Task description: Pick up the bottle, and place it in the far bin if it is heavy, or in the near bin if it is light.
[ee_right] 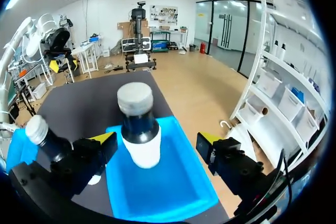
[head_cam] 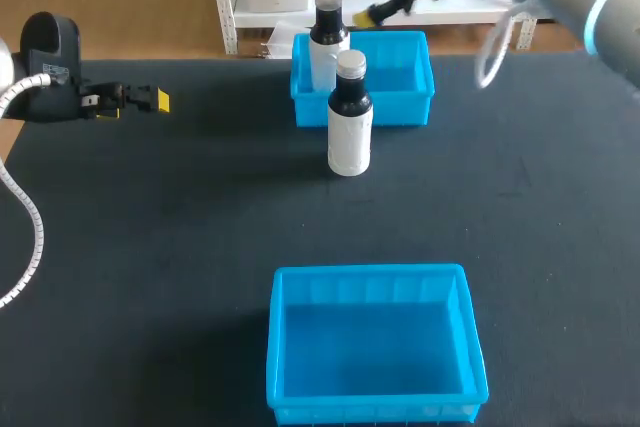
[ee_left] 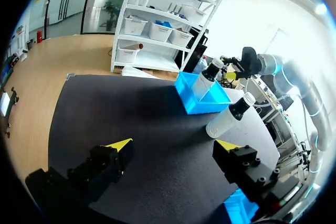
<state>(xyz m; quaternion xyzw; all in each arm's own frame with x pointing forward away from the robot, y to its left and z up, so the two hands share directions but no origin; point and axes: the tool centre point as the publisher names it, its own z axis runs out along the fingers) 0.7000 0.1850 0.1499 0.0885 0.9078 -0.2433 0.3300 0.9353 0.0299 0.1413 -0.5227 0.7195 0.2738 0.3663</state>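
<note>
Binned bottle [head_cam: 328, 32] stands in the far bin [head_cam: 400, 107]. Desk bottle [head_cam: 350, 117] stands upright on the desk [head_cam: 150, 247], just in front of that bin. Right jaws wide; the right wrist view shows me the binned bottle ahead between them, untouched. Left jaws wide, off at the desk's left edge, holding nothing. I get the whole near bin [head_cam: 370, 272] only from head view.

A black, matte table [head_cam: 140, 277], flat and plain, wide from near edge to far.
</note>
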